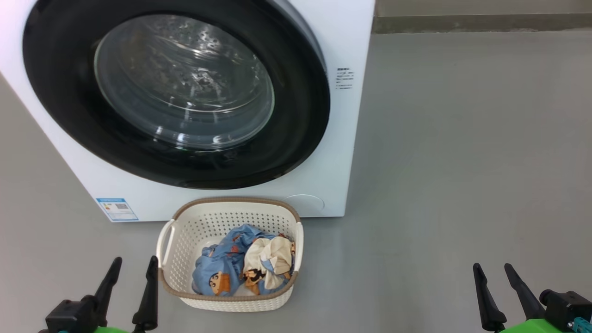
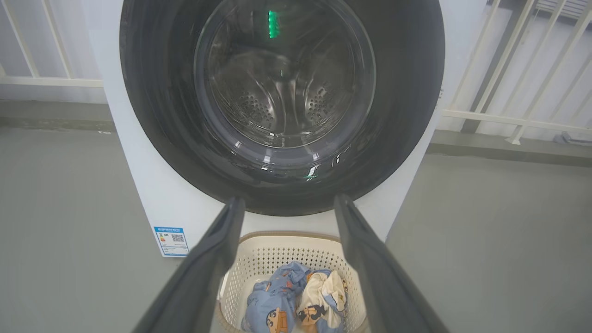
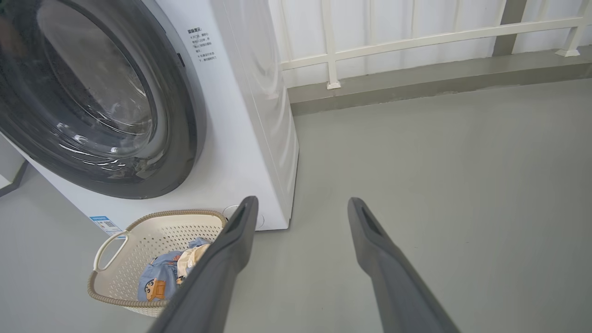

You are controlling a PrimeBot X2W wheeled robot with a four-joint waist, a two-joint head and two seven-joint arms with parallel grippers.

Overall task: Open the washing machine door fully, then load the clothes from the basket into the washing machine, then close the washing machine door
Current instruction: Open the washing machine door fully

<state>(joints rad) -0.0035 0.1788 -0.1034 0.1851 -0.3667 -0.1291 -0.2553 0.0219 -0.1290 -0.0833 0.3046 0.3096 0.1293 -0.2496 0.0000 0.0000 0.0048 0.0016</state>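
Your left gripper [image 1: 134, 261] and right gripper [image 1: 492, 267] stand wide and empty in the head view, the basket [image 1: 231, 202] of clothes [image 1: 240, 266] just beside the left one. Left wrist view: the washing machine door [image 2: 152, 115] is closed behind the basket. Right wrist view: the same.

head: high, looking down | wrists: low, facing forward | shared: washing machine [image 1: 348, 148], basket [image 1: 240, 221]

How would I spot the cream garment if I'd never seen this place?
Find the big white washing machine; on the floor before it stands a cream basket. Inside lie a light blue garment and, to its right, the cream garment, the paler, smaller bundle.
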